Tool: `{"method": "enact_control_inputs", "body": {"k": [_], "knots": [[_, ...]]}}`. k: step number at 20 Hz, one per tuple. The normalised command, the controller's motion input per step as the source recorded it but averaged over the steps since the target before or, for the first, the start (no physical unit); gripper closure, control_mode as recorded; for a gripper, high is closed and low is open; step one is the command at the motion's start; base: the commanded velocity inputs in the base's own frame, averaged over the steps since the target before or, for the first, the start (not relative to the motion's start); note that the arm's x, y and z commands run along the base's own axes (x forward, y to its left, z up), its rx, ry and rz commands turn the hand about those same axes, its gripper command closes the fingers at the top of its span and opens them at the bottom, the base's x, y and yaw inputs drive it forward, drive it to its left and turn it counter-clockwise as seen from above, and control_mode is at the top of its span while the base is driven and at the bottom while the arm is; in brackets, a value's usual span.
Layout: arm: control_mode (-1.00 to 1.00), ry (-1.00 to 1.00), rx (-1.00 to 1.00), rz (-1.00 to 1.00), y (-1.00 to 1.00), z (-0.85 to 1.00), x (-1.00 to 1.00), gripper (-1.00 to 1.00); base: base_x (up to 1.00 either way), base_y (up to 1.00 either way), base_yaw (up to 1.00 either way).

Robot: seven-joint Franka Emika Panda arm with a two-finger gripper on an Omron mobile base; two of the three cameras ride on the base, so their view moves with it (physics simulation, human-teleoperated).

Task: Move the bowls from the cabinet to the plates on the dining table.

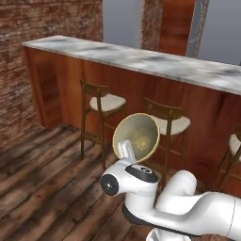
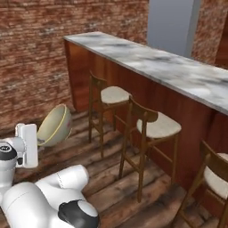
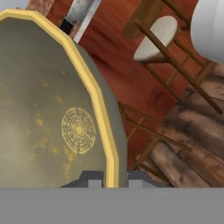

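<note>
A tan-beige bowl [image 1: 137, 136] with a yellow rim and a round gold pattern inside is held tilted on its side, above the wooden floor. My gripper [image 1: 126, 151] is shut on its rim. From the right, the bowl [image 2: 55, 124] sticks out ahead of the gripper [image 2: 39, 142]. In the hand view the bowl [image 3: 52, 109] covers the left half, its rim pinched in the gripper [image 3: 114, 177]. The dining table [image 1: 141, 59], marble-topped with red-brown sides, stands beyond it, also seen as the dining table [image 2: 169, 67]. The cabinet and the plates are out of view.
Wooden stools stand along the table's near side: a stool [image 1: 106, 101] and another stool [image 1: 169, 122] just behind the bowl, and a third stool [image 2: 218, 173] at the right. A brick wall [image 2: 35, 58] lies to the left. The plank floor [image 1: 42, 188] is open.
</note>
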Motion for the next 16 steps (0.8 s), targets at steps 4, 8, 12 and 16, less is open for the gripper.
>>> {"method": "enact_control_inputs", "body": {"k": [4, 8, 12, 16], "knots": [[1.0, 0.0, 0.0, 0.0, 0.0, 0.0, 0.0, 1.0, 0.76, 1.0, -0.28], [1.0, 0.0, 0.0, 0.0, 0.0, 0.0, 0.0, 1.0, 0.63, 1.0, -0.3], [1.0, 0.0, 0.0, 0.0, 0.0, 0.0, 0.0, 1.0, 0.55, 0.93, -0.31], [1.0, 0.0, 0.0, 0.0, 0.0, 0.0, 0.0, 1.0, 0.44, 0.83, -0.3]]}}
